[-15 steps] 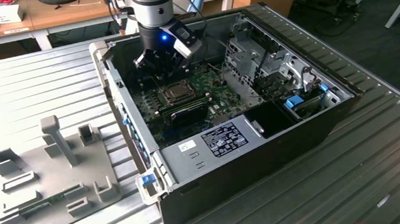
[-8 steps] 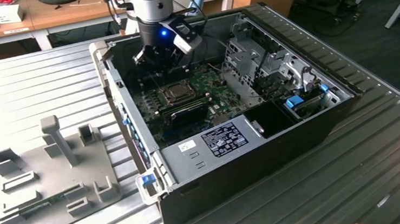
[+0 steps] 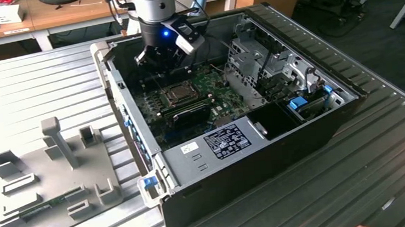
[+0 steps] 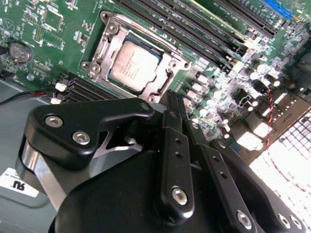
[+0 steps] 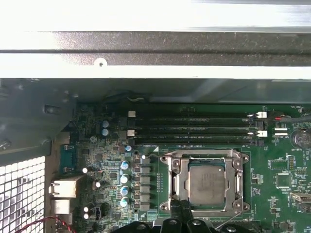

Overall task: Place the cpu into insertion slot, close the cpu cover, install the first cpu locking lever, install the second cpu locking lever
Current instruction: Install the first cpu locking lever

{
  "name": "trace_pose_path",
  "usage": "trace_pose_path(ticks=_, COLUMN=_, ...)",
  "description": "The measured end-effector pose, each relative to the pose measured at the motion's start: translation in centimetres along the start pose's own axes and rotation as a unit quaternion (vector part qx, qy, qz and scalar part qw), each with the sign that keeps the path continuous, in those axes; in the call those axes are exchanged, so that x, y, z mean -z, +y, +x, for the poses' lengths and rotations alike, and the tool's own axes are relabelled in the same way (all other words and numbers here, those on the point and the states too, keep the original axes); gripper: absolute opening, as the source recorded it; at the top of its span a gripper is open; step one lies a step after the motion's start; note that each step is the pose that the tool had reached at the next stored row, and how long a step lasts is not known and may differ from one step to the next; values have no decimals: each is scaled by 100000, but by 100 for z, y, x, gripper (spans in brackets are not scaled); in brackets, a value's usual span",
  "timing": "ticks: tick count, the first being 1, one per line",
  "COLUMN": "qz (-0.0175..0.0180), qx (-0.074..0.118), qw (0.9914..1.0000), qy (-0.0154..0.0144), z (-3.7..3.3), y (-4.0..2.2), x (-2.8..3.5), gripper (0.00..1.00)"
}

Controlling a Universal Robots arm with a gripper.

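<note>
The cpu [image 4: 135, 66] [image 5: 206, 183] lies flat in the insertion slot [image 3: 179, 93] on the green board inside the open computer case. Its dull silver top shows through the cut-out of the cpu cover [image 4: 171, 62] [image 5: 173, 180], which lies down flat around the chip's edges. In the exterior view my gripper [image 3: 159, 61] hangs just above the board, beside the slot on its far side. In both wrist views the black fingers [image 4: 171, 127] meet at their tips [image 5: 182, 211] close to the slot's edge. The gripper [image 4: 175, 99] is shut, holding nothing.
Long black memory slots [image 5: 194, 130] run beside the socket. The case wall [image 5: 155, 48] and a metal drive cage [image 3: 264, 58] close in the board. A white-and-black label [image 3: 227, 140] sits on the near box. A grey fixture plate [image 3: 54, 176] lies on the exterior view's left.
</note>
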State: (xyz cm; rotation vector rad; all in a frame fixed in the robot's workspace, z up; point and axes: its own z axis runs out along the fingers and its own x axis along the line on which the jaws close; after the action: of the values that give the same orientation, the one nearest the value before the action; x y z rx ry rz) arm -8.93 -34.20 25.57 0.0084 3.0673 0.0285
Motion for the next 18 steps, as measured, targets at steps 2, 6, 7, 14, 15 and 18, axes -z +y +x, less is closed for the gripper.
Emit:
trace_pose_path(ticks=2, qz=3, qx=2, qw=100000, qy=-66, z=27, y=-1, x=1, gripper=10)
trace_pose_path(ticks=6, qz=-10, qx=1, qw=99999, qy=-328, z=118, y=-1, x=0, gripper=10)
trace_pose_path(ticks=7, qz=-14, qx=9, qw=99999, qy=-384, z=143, y=-1, x=-1, gripper=10)
trace_pose_path(ticks=14, qz=2, qx=11, qw=99999, qy=-518, z=230, y=-1, x=-2, gripper=10)
trace_pose_path(ticks=15, qz=6, qx=15, qw=99999, qy=-520, z=230, y=-1, x=-2, gripper=10)
trace_pose_path(ticks=18, qz=25, qx=5, qw=100000, qy=-188, z=231, y=-1, x=-2, gripper=10)
